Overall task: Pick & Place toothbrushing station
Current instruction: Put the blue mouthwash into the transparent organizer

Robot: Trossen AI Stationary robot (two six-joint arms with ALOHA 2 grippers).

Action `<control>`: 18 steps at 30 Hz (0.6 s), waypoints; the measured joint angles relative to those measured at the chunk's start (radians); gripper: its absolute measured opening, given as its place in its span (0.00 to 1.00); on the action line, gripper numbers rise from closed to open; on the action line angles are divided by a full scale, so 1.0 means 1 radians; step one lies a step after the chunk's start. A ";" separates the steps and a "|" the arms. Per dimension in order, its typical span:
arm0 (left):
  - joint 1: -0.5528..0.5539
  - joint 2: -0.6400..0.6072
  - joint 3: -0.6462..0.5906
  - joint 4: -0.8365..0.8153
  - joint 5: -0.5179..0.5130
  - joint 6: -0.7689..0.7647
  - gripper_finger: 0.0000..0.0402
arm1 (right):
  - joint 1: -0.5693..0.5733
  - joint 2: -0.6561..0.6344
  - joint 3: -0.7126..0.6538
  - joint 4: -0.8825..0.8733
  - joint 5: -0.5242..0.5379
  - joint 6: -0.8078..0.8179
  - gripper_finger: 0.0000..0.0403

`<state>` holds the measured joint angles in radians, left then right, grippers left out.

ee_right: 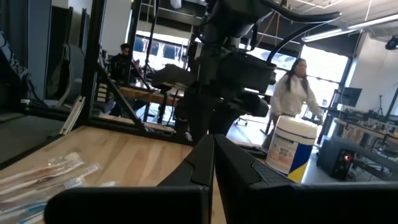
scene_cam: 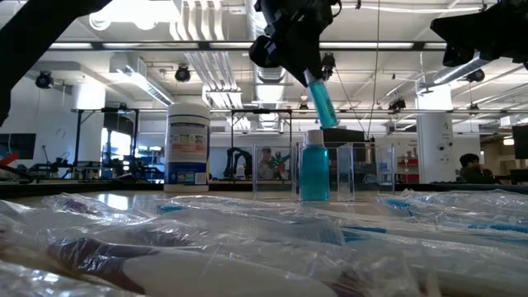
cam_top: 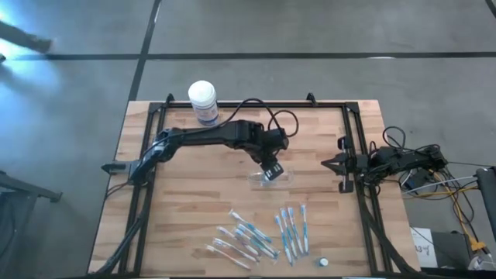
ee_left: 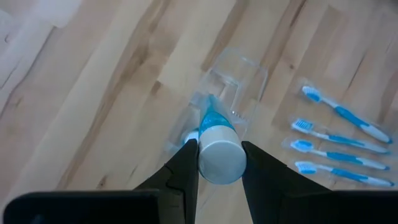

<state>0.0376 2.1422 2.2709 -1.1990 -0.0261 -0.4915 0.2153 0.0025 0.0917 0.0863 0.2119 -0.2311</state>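
Clear oval plastic toothbrushing station sits mid wooden tabletop, long axis left-right. Left pincer above it pinches blue white-capped tube, tilted. Right pincer pressed together at right edge.

The left arm reaches over the middle of the table, its left gripper pointing down, jaws clamped on a tube. The right gripper waits at the table's right edge, jaws shut.

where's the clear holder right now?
The clear holder sits mid-table in the high view, directly under the left gripper, which grips a blue tube above it. The toothbrushes lie nearer the front edge.
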 joint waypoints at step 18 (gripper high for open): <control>-0.003 0.052 -0.002 -0.009 -0.001 -0.032 0.24 | 0.000 0.000 0.000 0.002 0.000 -0.008 0.02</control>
<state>0.0349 2.1943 2.2684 -1.2078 -0.0269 -0.5240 0.2153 0.0025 0.0915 0.0883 0.2119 -0.2394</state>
